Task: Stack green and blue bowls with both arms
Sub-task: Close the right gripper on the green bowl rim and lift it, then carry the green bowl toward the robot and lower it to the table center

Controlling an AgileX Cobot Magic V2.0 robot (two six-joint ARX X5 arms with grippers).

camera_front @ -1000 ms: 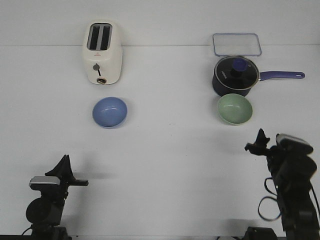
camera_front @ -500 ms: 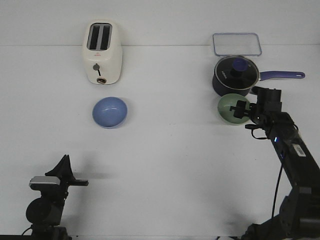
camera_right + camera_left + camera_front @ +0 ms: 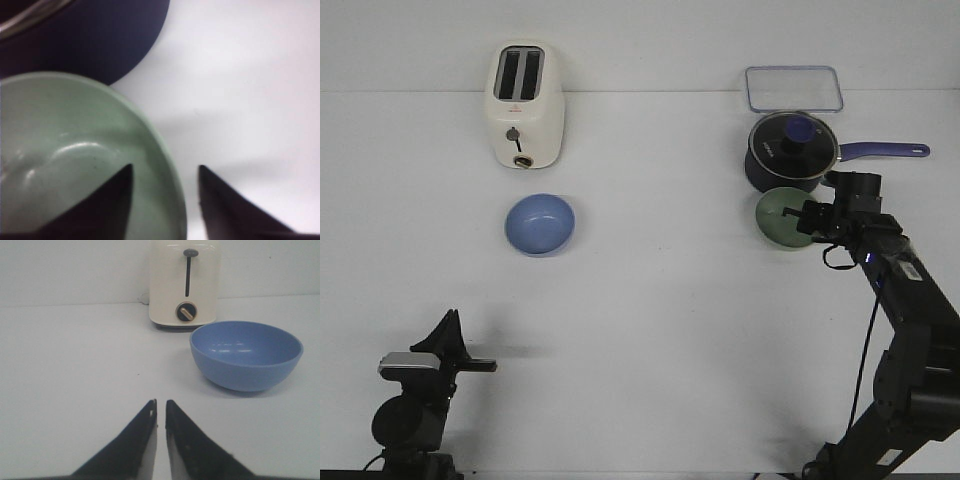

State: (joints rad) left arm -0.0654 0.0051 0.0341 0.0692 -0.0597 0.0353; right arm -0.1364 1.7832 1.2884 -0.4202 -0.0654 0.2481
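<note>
I keep the left gripper point(image 3: 445, 340) parked near-left, its tips nearly together and holding nothing, facing the light periwinkle blue round bowl point(image 3: 539, 224) mid-left. At far right, my right gripper point(image 3: 165, 175) is spread astride the pale sage green bowl's point(image 3: 782, 216) right rim, ready to pinch.

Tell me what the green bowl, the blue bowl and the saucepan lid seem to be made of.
Green bowl: matte with soft highlights, likely plastic or melamine; ceramic is possible.
Blue bowl: same smooth, even matte finish, probably the same material.
Saucepan lid: looks like clear glass with a metal rim and blue knob.
</note>
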